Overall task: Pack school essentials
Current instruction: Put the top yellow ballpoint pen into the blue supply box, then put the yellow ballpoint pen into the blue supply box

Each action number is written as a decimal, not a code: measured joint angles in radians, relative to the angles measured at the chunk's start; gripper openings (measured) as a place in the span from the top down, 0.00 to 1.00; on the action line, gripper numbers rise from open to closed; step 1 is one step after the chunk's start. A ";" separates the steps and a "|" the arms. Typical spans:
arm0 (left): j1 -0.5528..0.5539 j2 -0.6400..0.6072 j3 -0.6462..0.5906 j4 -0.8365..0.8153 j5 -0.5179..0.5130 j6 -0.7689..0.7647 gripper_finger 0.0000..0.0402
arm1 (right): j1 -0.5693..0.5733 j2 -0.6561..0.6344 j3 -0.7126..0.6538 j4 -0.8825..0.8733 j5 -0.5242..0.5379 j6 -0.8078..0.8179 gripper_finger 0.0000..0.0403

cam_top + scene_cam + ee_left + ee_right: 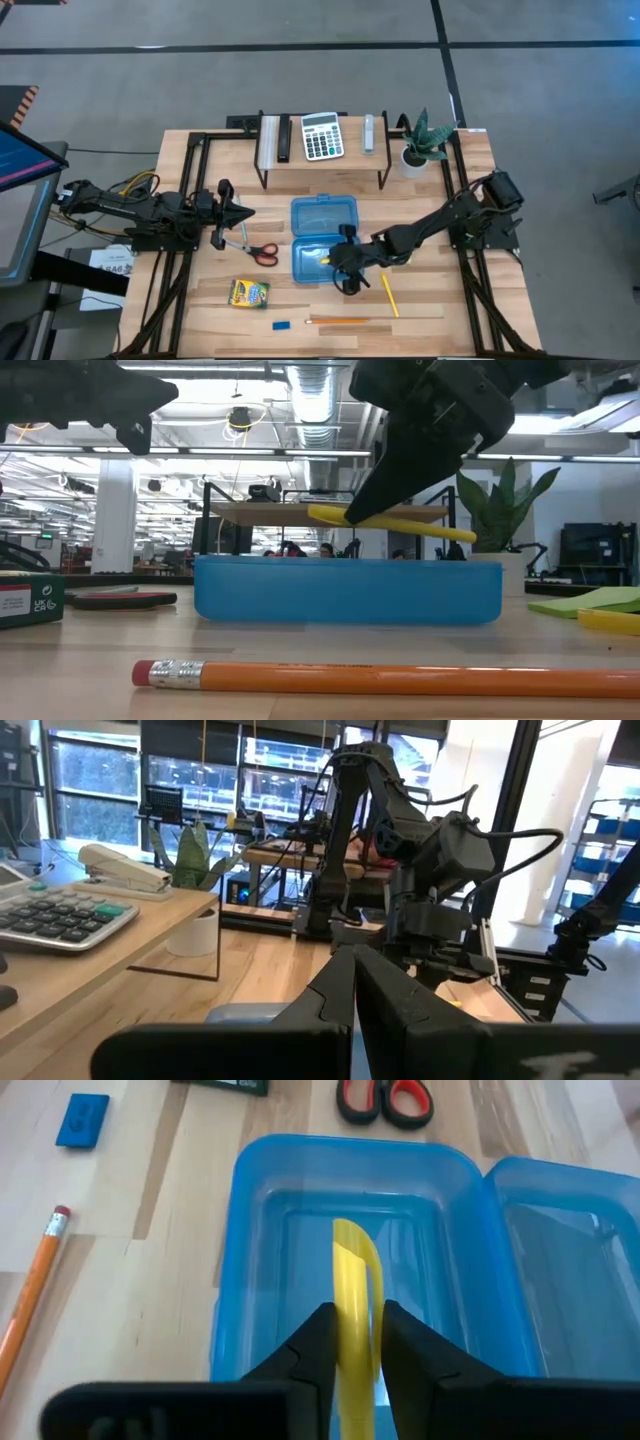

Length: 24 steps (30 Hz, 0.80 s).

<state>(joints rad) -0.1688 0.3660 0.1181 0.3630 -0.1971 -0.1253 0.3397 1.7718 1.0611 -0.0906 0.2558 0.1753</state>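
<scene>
Pen [354, 1295], yellow, pinched by right tool [354, 1342] above blue case [240, 1260]; case otherwise unfilled. Scissors [262, 252], crayon box [249, 292], eraser [281, 324], orange pencil [338, 321] unpacked beside case. Left tool [243, 212] pressed together, idle.

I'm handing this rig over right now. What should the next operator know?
Right gripper: holds a yellow pen between its fingers over the open blue case; not yet released.
Left gripper: shut, empty, waiting above the table's left side near the scissors.
Still on the table: scissors, crayon box, blue eraser, orange pencil, another yellow pen.
Done: nothing seen lying in the case yet.
Left: drop this pen, then pack the rest.
</scene>
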 joint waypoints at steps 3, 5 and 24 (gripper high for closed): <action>0.000 0.000 0.000 0.001 0.000 0.000 1.00 | 0.002 0.000 0.000 0.000 0.001 0.008 0.71; 0.000 0.000 0.000 0.001 0.001 -0.001 1.00 | 0.002 0.000 0.000 -0.004 0.001 0.014 0.67; 0.000 0.000 0.000 0.009 0.018 0.011 1.00 | 0.175 -0.352 -0.118 -0.172 0.212 0.163 0.61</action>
<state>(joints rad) -0.1691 0.3657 0.1181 0.3715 -0.1794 -0.1146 0.5151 1.4200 0.9433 -0.2627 0.4677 0.3388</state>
